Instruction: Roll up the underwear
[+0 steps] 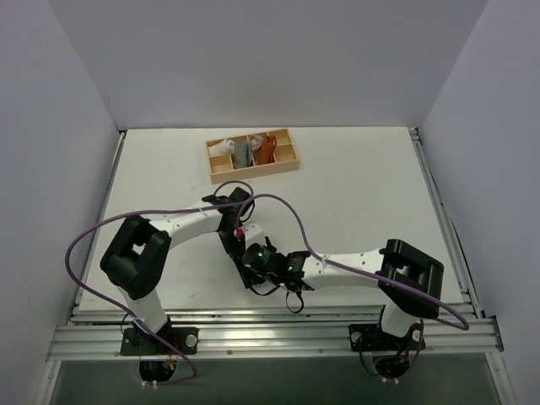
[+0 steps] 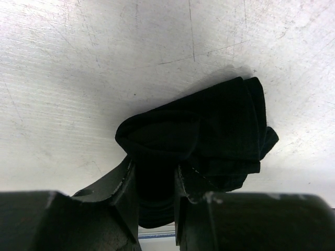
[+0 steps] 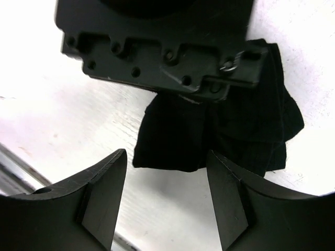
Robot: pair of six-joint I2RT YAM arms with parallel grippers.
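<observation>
Black underwear point(image 2: 209, 130) between left fingers point(image 2: 123, 201), beyond right fingers point(image 3: 102, 193)

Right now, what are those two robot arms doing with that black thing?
They are working on rolling up the black underwear, which lies bunched in the middle of the table. The left gripper is pinching the cloth between its fingers. The right gripper is open just beside it, holding nothing. At the back, a wooden tray holds four small cloth rolls.
</observation>
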